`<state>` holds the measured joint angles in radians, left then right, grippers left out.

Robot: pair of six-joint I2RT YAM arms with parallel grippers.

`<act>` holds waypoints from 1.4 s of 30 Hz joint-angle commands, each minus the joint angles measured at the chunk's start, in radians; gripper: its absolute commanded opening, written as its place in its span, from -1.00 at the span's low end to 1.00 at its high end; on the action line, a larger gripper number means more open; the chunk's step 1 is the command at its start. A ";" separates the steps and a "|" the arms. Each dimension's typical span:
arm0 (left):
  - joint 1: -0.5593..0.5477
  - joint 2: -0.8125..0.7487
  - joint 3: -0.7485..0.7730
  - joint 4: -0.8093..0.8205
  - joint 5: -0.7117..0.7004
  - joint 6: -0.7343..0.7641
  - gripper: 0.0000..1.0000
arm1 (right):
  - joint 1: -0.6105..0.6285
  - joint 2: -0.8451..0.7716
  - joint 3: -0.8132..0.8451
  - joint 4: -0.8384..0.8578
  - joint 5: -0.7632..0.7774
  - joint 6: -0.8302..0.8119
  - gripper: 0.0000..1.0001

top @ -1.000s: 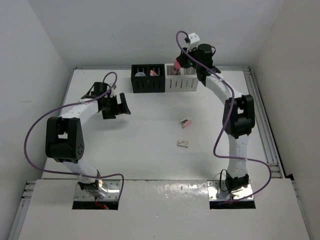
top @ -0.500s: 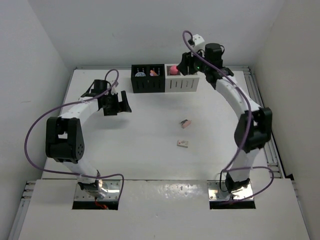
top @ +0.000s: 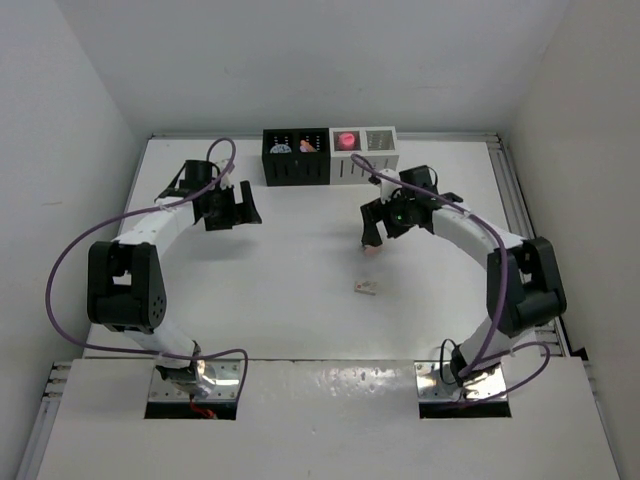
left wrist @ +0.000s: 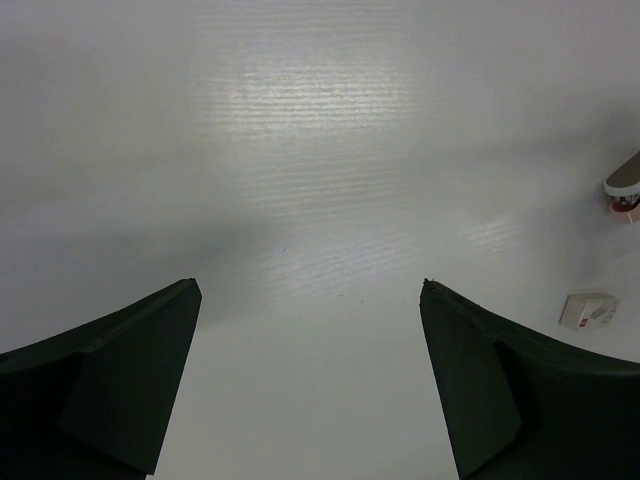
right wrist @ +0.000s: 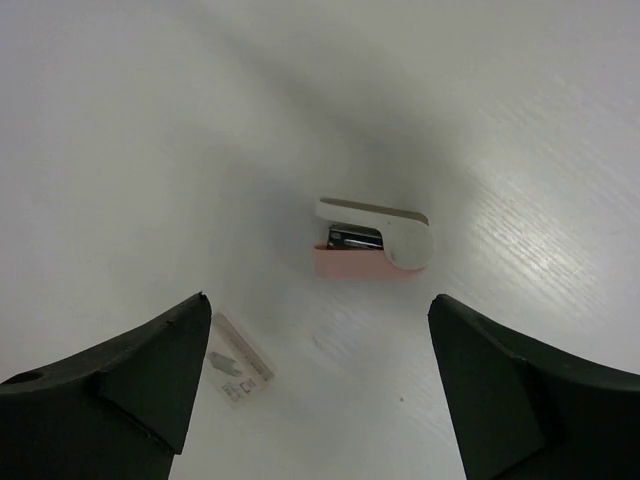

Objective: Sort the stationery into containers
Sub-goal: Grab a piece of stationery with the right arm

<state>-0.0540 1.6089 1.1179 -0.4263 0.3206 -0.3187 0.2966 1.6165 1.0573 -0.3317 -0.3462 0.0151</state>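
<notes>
Two containers stand at the table's far edge: a black organizer (top: pixel 295 160) and a white organizer (top: pixel 366 160). A hot-pink tube (top: pixel 347 140) fills the white one's left compartment. The black one holds a blue-white tape roll (top: pixel 281 147) and a pinkish item (top: pixel 308 146). Two pieces of stationery lie loose on the table: a white-and-pink stapler (right wrist: pixel 372 248) (top: pixel 372 250) and a flat white block (right wrist: pixel 240 372) (top: pixel 366 287). My right gripper (right wrist: pixel 318 298) (top: pixel 374 230) hangs open just above and short of the white-and-pink stapler. My left gripper (left wrist: pixel 310 285) (top: pixel 232 208) is open over bare table.
The white-and-pink stapler (left wrist: pixel 625 185) and the flat white block (left wrist: pixel 588 310) show at the right edge of the left wrist view. A raised rail (top: pixel 520 200) runs along the table's right side. Walls close in on three sides.
My right arm has drawn back from the white organizer and come down over the white-and-pink stapler, its jaws opening. The pink tube stays in the white organizer. The left arm has barely moved.
</notes>
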 commanded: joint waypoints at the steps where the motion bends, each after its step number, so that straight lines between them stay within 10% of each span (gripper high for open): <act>1: -0.006 -0.043 -0.015 0.027 -0.011 0.013 0.96 | -0.004 0.043 0.001 0.040 0.038 -0.052 0.77; 16: -0.001 -0.020 -0.024 0.035 -0.015 0.023 0.96 | 0.042 0.172 0.012 0.076 0.078 -0.064 0.83; 26: 0.014 -0.009 -0.001 0.035 0.066 0.013 0.88 | 0.148 -0.161 -0.201 -0.047 -0.057 -0.329 0.62; 42: 0.023 0.000 0.051 0.001 0.101 0.024 0.87 | 0.242 -0.050 -0.287 0.000 -0.037 -0.512 0.27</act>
<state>-0.0441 1.6085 1.1328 -0.4320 0.3996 -0.3000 0.5266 1.5543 0.7776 -0.3672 -0.3855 -0.4316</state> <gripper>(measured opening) 0.938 0.653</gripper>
